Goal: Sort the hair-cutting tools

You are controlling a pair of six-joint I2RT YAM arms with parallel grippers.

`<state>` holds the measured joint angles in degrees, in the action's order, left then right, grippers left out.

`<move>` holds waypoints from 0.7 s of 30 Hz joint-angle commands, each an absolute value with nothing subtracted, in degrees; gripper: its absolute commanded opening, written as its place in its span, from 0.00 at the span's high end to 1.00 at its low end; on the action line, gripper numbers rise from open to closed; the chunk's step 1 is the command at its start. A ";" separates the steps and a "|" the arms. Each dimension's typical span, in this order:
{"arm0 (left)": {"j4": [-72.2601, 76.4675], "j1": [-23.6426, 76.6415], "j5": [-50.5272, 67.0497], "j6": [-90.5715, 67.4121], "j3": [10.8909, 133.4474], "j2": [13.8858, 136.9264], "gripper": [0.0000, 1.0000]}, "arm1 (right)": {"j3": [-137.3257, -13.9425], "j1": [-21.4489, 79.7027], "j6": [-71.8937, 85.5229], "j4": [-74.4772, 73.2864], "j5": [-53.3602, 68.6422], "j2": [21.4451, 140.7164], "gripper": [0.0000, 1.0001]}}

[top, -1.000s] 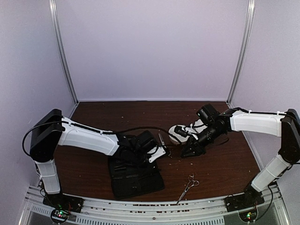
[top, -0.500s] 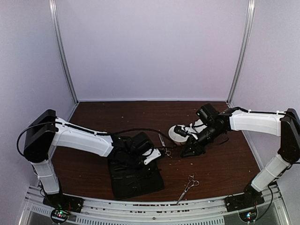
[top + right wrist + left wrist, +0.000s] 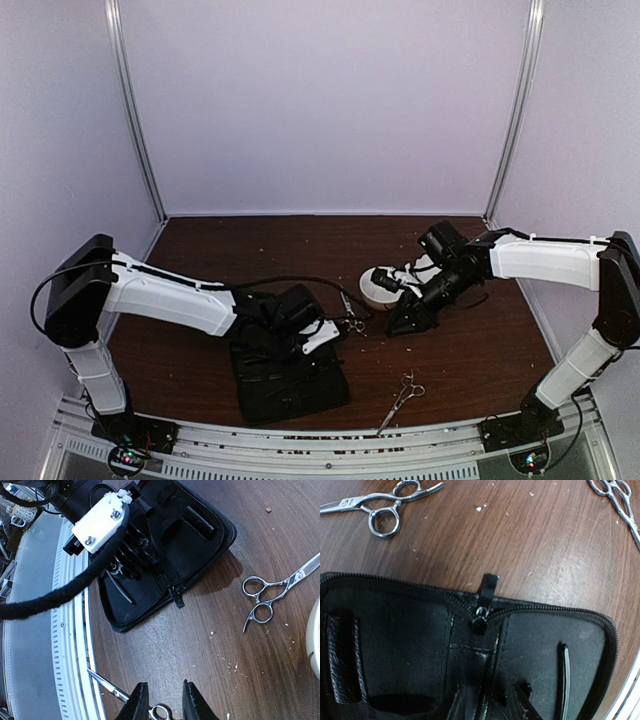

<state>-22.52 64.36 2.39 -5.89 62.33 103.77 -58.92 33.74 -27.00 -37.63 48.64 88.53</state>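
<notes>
One pair of silver scissors lies on the table just right of my left gripper. That gripper hangs low over the open black case, its dark fingers apart with nothing between them. A thin dark stick sits in the case's front half. The second pair of scissors lies near the front edge. My right gripper is open and empty above the bare wood, between the two pairs.
A white bowl stands behind my right gripper. The case's zipper pull points toward the nearer scissors. The table's metal front rail runs just past the second scissors. Pale crumbs dot the wood.
My left arm has drawn back to the left, off the scissors and over the case. The right arm and both pairs of scissors have stayed put.
</notes>
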 commanded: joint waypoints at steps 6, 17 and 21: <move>-25.75 64.81 2.56 -4.66 59.48 101.63 0.67 | -60.37 33.89 -27.80 -38.23 47.64 88.68 0.74; -25.58 65.74 4.71 -2.89 58.27 100.79 0.67 | -60.56 33.93 -27.96 -38.47 47.46 89.01 0.74; -26.79 65.74 4.17 -2.51 59.83 100.49 0.68 | -60.68 33.92 -27.95 -38.74 47.55 88.91 0.74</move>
<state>-22.37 65.32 3.46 -3.88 59.53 101.56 -58.98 33.74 -27.11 -37.91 48.07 88.53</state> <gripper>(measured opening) 0.326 0.260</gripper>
